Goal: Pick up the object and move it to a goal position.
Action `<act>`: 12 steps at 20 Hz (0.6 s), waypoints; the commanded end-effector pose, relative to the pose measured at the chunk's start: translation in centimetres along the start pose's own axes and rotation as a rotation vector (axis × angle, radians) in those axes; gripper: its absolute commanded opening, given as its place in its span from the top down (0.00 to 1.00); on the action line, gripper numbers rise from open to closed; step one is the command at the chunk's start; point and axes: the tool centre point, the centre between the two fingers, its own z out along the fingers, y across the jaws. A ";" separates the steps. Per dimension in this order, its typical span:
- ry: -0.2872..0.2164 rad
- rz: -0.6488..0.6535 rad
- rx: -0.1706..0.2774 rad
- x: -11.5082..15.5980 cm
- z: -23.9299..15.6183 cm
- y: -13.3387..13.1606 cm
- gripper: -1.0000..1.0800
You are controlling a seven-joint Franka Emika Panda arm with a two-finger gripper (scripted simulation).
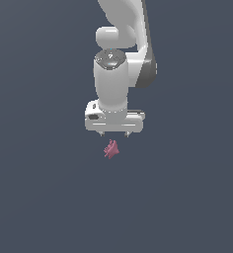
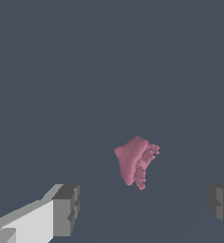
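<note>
The object [image 1: 111, 148] is a tiny pink-magenta jagged thing on the flat dark grey ground. My white gripper [image 1: 114, 134] hangs just above it, pointing down, with only the two short fingertips showing below the hand. In the wrist view the object [image 2: 135, 161] lies between and ahead of the two grey finger pads [image 2: 66, 210], which stand wide apart. The gripper [image 2: 144, 209] is open and holds nothing. The object is apart from both fingers.
The dark grey ground [image 1: 39, 197] runs flat all round with nothing else on it. The white arm [image 1: 121, 29] rises behind the gripper to the exterior view's upper edge.
</note>
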 end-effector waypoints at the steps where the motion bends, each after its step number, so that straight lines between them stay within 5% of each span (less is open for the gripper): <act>1: 0.000 0.000 0.000 0.0 0.0 0.0 0.04; 12: 0.025 -0.068 0.000 0.8 -1.2 -1.4 0.04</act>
